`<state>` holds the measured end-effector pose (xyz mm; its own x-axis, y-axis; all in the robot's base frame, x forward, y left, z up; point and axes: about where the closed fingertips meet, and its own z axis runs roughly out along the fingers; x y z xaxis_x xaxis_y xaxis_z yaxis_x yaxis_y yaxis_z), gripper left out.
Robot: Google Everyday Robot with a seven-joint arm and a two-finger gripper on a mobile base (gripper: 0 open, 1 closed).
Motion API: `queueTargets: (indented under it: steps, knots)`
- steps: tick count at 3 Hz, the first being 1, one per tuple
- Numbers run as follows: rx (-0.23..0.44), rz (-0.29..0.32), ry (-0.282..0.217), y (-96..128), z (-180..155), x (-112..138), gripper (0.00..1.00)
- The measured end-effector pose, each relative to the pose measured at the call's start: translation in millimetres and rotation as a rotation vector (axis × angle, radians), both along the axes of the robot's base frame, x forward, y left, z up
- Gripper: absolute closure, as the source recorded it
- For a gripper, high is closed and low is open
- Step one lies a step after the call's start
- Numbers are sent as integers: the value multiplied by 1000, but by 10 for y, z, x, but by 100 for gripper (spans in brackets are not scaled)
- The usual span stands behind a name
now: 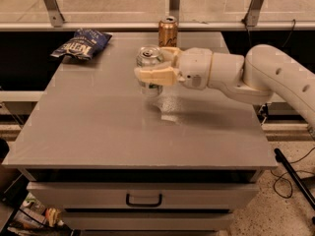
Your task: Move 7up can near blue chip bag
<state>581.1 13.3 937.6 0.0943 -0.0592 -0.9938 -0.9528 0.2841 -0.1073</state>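
The robot's gripper [150,66] has its jaws closed on the can [149,56], one finger across the near side and one behind it. They pinch the body below the rim, so the can stays upright with its pull-tab top showing. The arm [275,77] reaches in level from the camera's right, which keeps the wrist low and the grip sideways rather than from above. The can's base hangs clear of the counter.

The bag [81,43] lies flat, well apart from the jaws, out to the camera's left and toward the far corner of the counter. Open grey surface lies between it and the jaws. A brown can [168,31] stands just beyond the jaws at the far edge, near the rear finger but not touching it.

The grasp looks secure, and the carry toward the bag appears to be the step in hand. The move needs a leftward sweep that swings away from the brown can. The set-down must stop beside the bag without crushing its wrinkled edge.
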Motion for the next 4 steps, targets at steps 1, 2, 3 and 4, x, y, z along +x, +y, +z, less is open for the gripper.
queueTargets:
  steps: [1,2,3,4]
  knots:
    - [-11,-93,31,83,188,272,100]
    - [-98,-244,49,246,318,542,100]
    - [-116,-343,23,405,471,833,100]
    - [-71,-368,-4,515,544,1194,100]
